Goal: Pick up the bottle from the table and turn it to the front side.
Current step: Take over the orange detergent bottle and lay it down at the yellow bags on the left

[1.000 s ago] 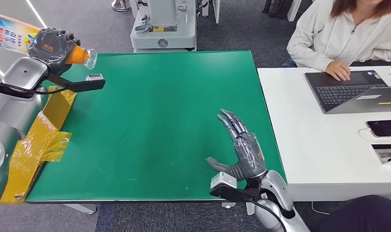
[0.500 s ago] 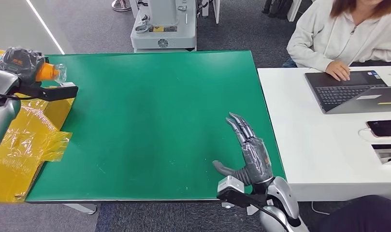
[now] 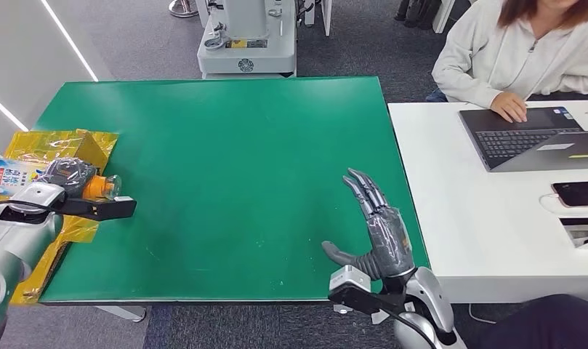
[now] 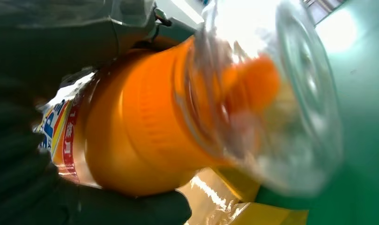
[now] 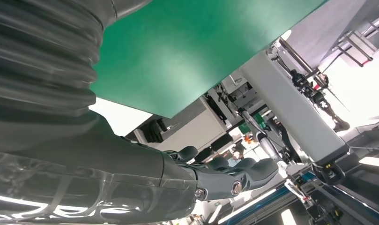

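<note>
Nearest, at the front edge of the table [image 3: 225, 182], the right hand [image 3: 374, 229] hovers with fingers straight and spread, thumb out to the side, grasping nothing; it looks parked clear of the work, ready to help if the bottle needs a second grip. At the near left corner the left hand [image 3: 67, 178] clenches round the bottle [image 3: 11, 174], which lies roughly level in the grasp, its orange shoulder and clear cap pointing in over the green top, its blue-and-white label end sticking out past the table's left side. The left wrist view shows dark fingers [image 4: 131, 208] wrapped under the orange neck. Holding it by the neck leaves the label free, which suits turning the front side round; I judge the bottle lifted, the turn not finished. Under and behind that hand sits a box wrapped in yellow tape [image 3: 62, 149]. The surface is a plain green mat. To the right stands a white desk [image 3: 480, 240] with a laptop [image 3: 523, 138] and phone [image 3: 578, 193], a person [image 3: 523, 51] seated at it. Beyond the table stands a grey machine [image 3: 247, 36] on grey carpet.
</note>
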Available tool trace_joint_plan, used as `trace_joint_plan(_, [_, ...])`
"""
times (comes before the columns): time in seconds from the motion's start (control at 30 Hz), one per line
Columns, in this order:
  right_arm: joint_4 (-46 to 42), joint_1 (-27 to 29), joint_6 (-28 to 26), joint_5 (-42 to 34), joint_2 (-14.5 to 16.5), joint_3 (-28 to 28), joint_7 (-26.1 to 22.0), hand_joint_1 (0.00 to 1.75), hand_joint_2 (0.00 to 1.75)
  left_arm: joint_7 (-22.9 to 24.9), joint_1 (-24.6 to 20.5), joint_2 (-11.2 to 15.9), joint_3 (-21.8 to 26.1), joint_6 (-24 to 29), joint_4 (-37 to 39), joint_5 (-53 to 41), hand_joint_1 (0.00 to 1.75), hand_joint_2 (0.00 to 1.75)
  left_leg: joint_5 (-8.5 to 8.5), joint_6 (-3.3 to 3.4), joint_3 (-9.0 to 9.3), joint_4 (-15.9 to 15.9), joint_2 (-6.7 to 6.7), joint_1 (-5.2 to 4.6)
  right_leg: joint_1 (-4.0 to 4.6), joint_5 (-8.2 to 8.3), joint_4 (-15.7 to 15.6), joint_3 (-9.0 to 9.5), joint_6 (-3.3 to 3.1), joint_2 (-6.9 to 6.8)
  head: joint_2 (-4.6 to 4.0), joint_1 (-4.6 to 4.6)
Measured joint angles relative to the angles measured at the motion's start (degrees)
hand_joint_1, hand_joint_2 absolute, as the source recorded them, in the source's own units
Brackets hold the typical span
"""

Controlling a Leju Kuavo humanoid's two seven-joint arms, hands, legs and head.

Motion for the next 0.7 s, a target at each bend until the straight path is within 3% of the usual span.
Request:
trace_joint_plan(0.33, [-1.1, 2.1, -0.1, 0.6, -0.8, 0.0, 0.1, 0.0, 1.75, 0.4, 2.4, -2.1, 2.2, -1.0, 0.0, 0.3, 1.75, 1.75, -0.13, -0.17, 0.77, -0.2, 0.23, -0.02, -0.05, -0.05, 0.0, 0.6, -0.1, 0.24, 0.0, 0.0])
trace_joint_plan(0.47, [-1.1, 2.1, -0.2, 0.3, -1.6, 0.0, -0.1, 0.0, 1.75, 0.4, 5.5, -2.6, 3.1, -2.2, 0.4, 0.9, 1.75, 1.75, -0.07, -0.32, 0.9, -0.3, 0.52, 0.02, -0.01, 0.06, 0.0, 0.52, -0.29, 0.53, 0.0, -0.03])
trace_joint_plan(0.7, [-1.0, 2.0, -0.8, -0.3, -2.9, 0.1, 0.0, 0.0, 1.75, 2.0, 7.4, -2.9, 3.7, -0.5, 0.6, 0.7, 1.75, 1.75, 0.06, -0.4, 0.73, -0.3, 0.04, 0.06, 0.03, 0.0, 0.0, 0.5, -0.35, 0.04, 0.01, -0.01])
